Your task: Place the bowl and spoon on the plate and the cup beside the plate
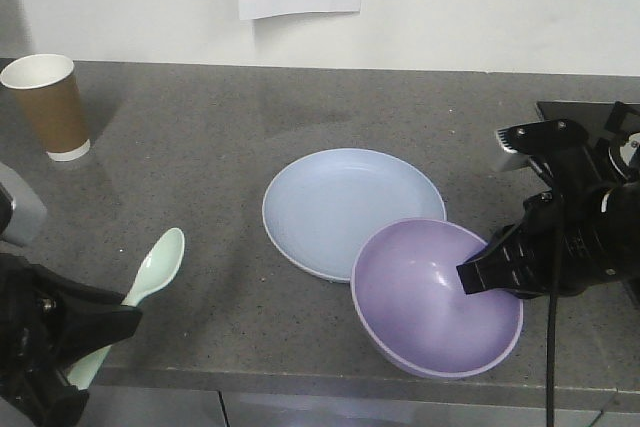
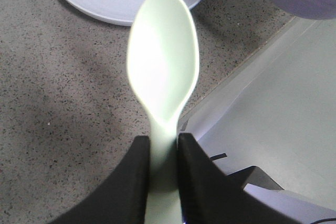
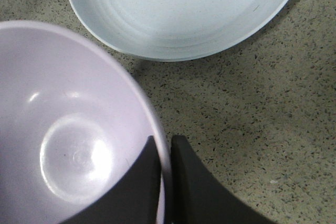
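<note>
Your left gripper [image 1: 118,319] low in lower left of front view, fingers [image 2: 131,182] closed tight on spoon [image 2: 164,66] handle. Your right gripper [image 1: 472,277] reaching in from right edge, jaws pinching bowl [image 1: 420,297] rim, one finger inside, one outside.

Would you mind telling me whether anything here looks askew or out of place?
The purple bowl is tilted near the front edge of the counter, its rim pinched between the jaws of the right gripper. The paper cup stands upright; nothing looks spilled or damaged.

light: even, soft | glare: small highlights inside bowl | blur: slight, near edges
</note>
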{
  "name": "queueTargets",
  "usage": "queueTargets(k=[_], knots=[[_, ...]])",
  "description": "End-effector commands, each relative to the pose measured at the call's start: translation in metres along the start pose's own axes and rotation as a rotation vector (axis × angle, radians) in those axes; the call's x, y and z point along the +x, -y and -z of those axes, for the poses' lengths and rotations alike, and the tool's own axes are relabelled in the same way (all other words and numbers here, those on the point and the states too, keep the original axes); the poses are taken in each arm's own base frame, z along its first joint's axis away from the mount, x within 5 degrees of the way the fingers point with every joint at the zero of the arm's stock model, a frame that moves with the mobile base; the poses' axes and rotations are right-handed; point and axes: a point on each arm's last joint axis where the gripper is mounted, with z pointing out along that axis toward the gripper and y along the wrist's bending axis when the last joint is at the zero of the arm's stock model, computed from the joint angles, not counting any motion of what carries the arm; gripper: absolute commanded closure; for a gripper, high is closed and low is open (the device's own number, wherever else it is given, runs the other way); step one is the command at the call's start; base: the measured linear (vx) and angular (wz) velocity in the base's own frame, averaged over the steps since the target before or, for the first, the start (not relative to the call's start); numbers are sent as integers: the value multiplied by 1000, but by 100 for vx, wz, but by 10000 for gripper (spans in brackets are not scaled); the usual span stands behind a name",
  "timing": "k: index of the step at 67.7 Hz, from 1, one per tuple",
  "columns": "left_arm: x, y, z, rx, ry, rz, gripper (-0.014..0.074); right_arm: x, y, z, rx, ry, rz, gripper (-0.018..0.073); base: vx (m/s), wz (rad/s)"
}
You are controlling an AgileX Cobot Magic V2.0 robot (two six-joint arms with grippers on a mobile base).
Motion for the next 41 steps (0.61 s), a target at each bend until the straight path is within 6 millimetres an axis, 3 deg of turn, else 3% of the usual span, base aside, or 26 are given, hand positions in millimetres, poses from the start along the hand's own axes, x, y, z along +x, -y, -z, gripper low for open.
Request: queueTargets(k=[1,41], knots=[[-12,3,7,-2,82,12,577,-9,-4,13,-1,91,0,563,1,-1],[-12,3,7,-2,82,12,577,-9,-4,13,-1,91,0,563,2,-2]])
